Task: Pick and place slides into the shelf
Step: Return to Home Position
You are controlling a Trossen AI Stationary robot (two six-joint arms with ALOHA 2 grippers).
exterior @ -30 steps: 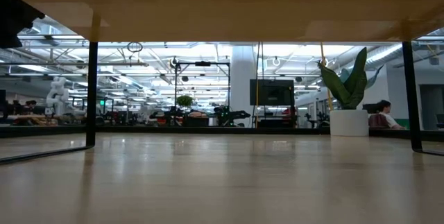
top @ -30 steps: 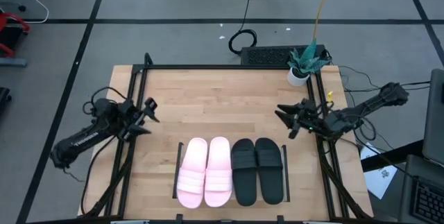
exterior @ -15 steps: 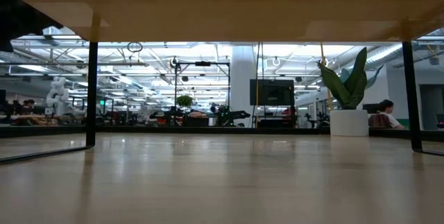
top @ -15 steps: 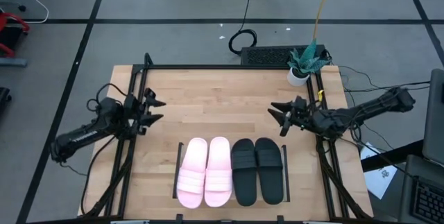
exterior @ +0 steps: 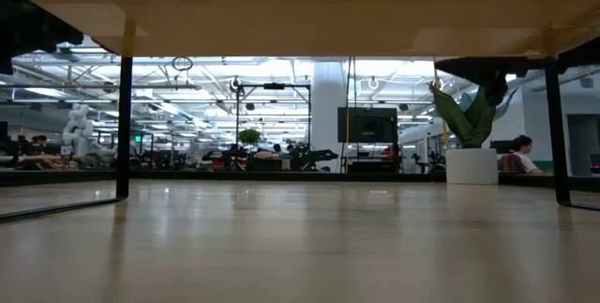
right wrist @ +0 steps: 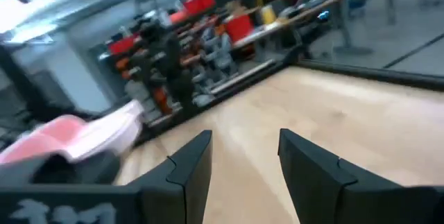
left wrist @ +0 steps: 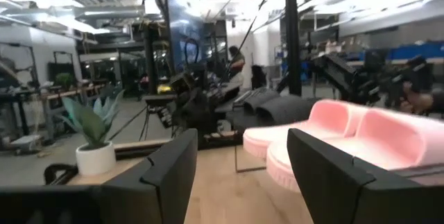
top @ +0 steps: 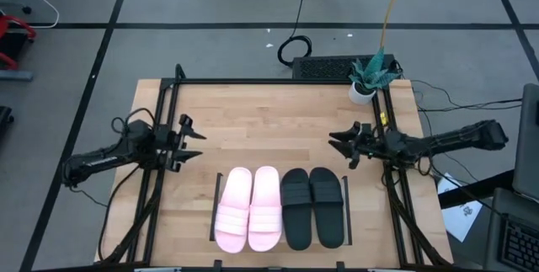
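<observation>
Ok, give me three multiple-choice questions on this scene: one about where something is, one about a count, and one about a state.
1. Beside the black pair, the pink pair lies:
A. on the side of the left arm
B. on the right arm's side
C. across the table by the plant

2. How many slides lie on the shelf?
A. two
B. three
C. four

3. The jaws of both arms are:
A. open, holding nothing
B. shut on a black slide
C. shut on a pink slide

Answers: 1 A, the high view shows pink nearer the left arm. 2 C, two pink and two black sit in one row. 3 A, both wrist views show them apart with nothing between.
</observation>
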